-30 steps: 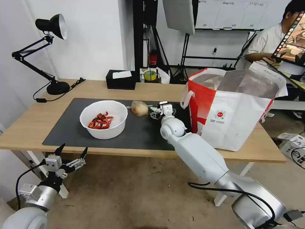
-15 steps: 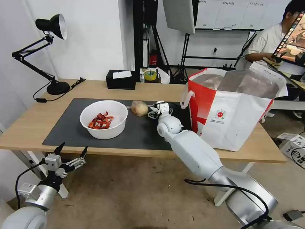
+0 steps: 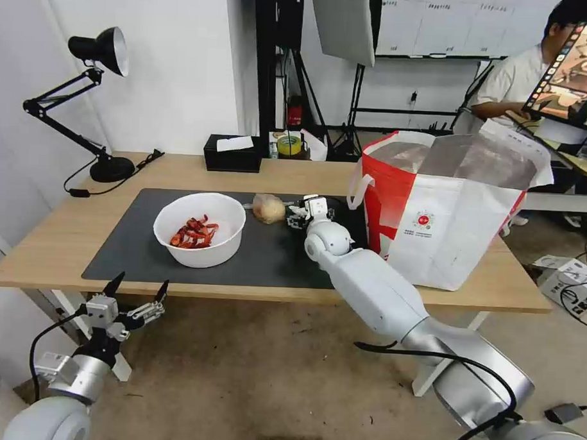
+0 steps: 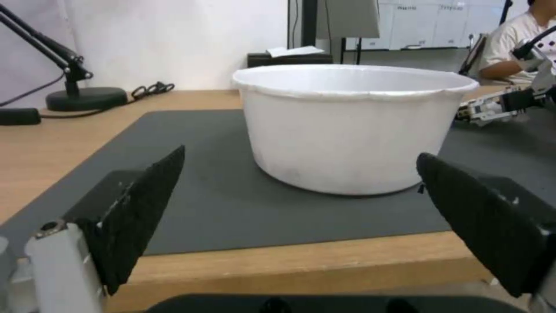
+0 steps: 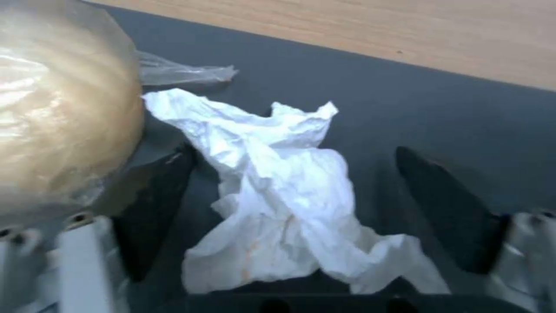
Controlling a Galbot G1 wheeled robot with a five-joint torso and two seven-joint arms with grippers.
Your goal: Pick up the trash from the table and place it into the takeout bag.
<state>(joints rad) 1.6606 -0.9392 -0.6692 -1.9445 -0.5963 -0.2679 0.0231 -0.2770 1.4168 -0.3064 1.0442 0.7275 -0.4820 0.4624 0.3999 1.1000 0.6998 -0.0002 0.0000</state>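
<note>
Right pincer (image 5: 289, 208) nearer, astride crumpled tissue (image 5: 278, 191).

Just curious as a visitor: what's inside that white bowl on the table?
The white bowl holds red crayfish shells, seen from the head view. The bowl's bottom beneath them is covered; from the left wrist, its wall hides the contents.

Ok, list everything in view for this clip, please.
bowl: one, white, red shells inside, on mat
plastic bag: one, beige-filled, on mat beside tissue
tissue: one, white, crumpled, between right fingers
takeout bag: one, white-and-red, open, table's right end
mat: one, dark grey
table: one, light wood
tissue box: one, black, back edge
lamp: one, black, left
right gripper: open around tissue
left gripper: open, below table edge
</note>
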